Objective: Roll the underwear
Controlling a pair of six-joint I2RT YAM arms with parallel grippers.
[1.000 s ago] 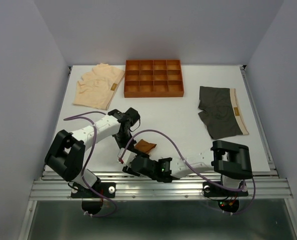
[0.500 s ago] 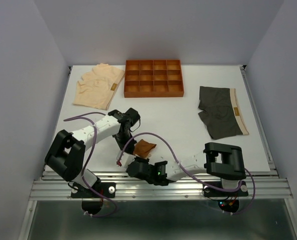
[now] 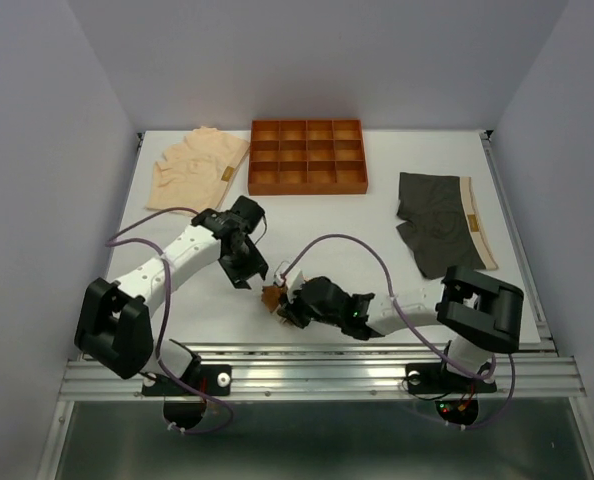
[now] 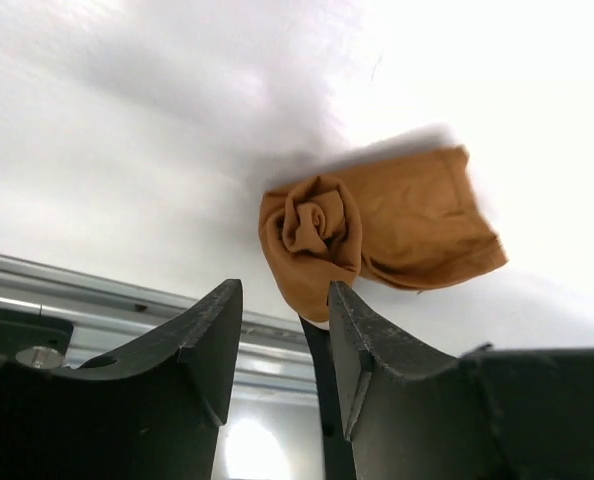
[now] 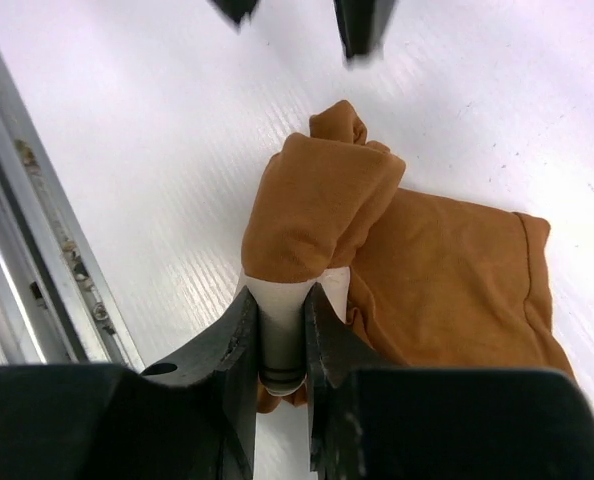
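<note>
Now the left gripper (image 4: 282, 300) has let go, jaws apart, so the right gripper (image 5: 280, 305), clamped on the brown underwear (image 3: 273, 297) low in the middle of the frame, should roll it slowly and tight.

Bright, even overhead light. White counter (image 3: 367, 240) washed out in wrist views. Soft grey shadow beyond left end effector (image 4: 282, 300), behind rust-brown underwear (image 4: 377, 235); that view smeared, near fingers (image 4: 192, 345) dark. Cloth just ahead of right end effector (image 5: 277, 330) sharp, far edge blurred.
</note>
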